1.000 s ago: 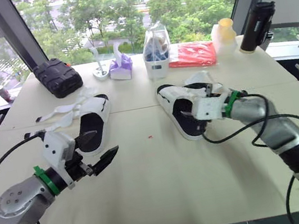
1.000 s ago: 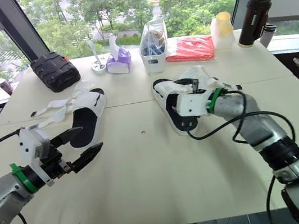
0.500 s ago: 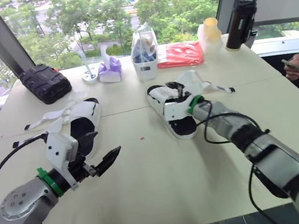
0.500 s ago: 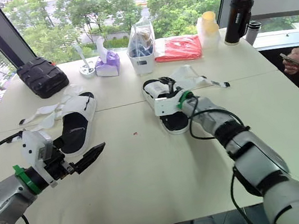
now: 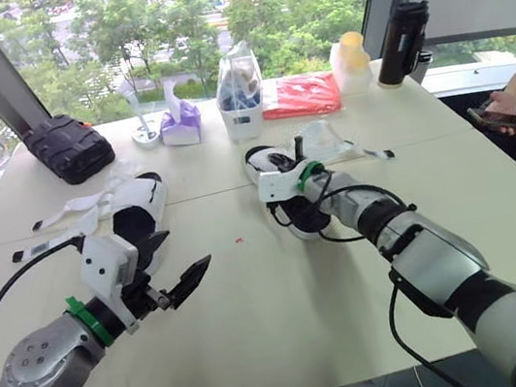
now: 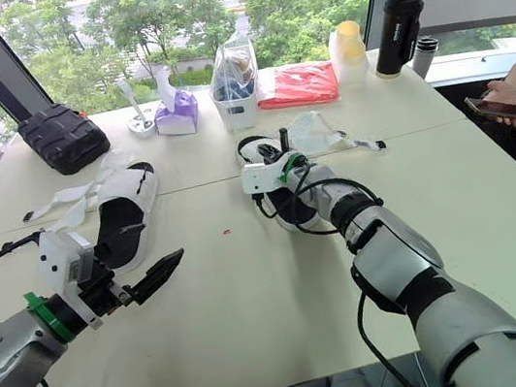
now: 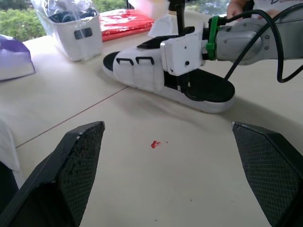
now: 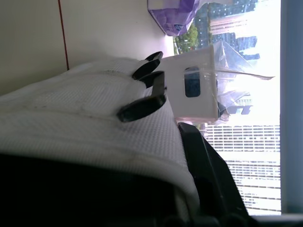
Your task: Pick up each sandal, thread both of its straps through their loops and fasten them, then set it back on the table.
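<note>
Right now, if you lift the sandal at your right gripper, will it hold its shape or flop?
The right sandal has a thick moulded sole, so its body should probably stay stiff. Its undone straps lie limp on the table, so they will likely dangle and swing.

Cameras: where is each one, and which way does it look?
Left eye view: on the head, looking down over the table; shows both arms, left end effector and right end effector.
Right eye view: head's other eye; same scene, same arms.
Left wrist view: left wrist, looking between its own black fingers at the right sandal.
Right wrist view: right wrist, close against that sandal's white upper.
Shared: both wrist views show the white bin.
</note>
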Action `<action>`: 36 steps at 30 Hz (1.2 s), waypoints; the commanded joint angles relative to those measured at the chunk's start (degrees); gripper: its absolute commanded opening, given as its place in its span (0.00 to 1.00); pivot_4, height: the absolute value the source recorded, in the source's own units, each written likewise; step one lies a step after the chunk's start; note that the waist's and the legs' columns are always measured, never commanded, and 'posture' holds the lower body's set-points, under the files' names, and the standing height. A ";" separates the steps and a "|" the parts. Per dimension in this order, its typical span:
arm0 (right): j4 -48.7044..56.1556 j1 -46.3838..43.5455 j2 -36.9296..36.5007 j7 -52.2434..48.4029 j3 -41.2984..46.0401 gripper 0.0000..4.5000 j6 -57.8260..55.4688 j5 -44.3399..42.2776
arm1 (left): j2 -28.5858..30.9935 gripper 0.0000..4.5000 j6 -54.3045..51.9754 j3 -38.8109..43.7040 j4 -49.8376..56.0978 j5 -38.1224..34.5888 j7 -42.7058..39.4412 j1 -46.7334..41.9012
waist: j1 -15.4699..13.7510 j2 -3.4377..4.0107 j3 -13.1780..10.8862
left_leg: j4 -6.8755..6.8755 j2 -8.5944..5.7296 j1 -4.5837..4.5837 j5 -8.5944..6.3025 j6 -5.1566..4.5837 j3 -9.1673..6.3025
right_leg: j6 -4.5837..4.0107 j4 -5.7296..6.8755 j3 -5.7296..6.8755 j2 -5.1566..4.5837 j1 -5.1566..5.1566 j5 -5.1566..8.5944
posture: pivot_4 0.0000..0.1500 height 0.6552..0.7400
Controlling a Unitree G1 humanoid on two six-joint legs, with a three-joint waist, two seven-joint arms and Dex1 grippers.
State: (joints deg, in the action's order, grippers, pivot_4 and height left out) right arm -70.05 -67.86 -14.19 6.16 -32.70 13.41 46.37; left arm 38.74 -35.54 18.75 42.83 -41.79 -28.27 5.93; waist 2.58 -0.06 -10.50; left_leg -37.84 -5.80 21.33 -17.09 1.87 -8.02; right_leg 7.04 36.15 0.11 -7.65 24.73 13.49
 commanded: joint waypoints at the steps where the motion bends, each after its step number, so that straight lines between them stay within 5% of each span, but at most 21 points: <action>1: 0.39 -2.03 -0.61 2.64 -0.81 0.01 1.84 0.48 | -0.06 1.00 1.11 0.41 0.58 0.28 0.28 -1.37 | 0.00 0.00 0.00 | 0.01 0.01 0.01 0.01 0.02 0.00 | -0.01 0.01 0.00 0.01 0.03 0.00 | 1.00 1.00; 13: 25.91 -0.48 -25.00 6.55 -7.79 0.01 58.00 5.78 | 0.95 1.00 2.29 -1.40 -4.14 1.22 -3.99 -5.27 | 0.05 -0.03 -0.01 | 0.51 0.01 0.07 0.09 0.14 0.30 | 0.13 -0.06 -0.18 0.02 0.38 -0.11 | 1.00 1.00; 18: 30.99 1.40 -27.54 2.12 -9.30 0.01 73.15 6.52 | 0.91 1.00 2.73 -1.71 -5.33 1.70 -5.15 -6.19 | 0.35 -0.09 -0.02 | 0.66 0.40 -0.02 0.11 0.19 0.64 | 0.12 -0.05 -0.51 0.37 0.53 -0.12 | 1.00 1.00; 36: 34.00 8.76 -19.35 -7.36 -5.06 0.01 70.17 5.87 | 0.42 1.00 1.56 -1.54 -3.03 1.09 -4.79 -5.02 | -0.14 -0.19 0.01 | 0.65 0.76 -0.30 0.19 0.31 1.23 | -0.27 -0.05 -1.06 0.82 0.53 -0.38 | 1.00 1.00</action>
State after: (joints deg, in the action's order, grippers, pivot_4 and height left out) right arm -36.67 -58.76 -34.23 -1.33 -39.83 83.67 52.93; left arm 39.19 -34.46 16.52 37.96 -40.08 -33.27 1.03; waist 2.44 -0.25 -10.50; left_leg -37.19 -5.04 21.03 -16.91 2.18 -6.78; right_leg 6.76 36.10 -0.95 -6.83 25.26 13.11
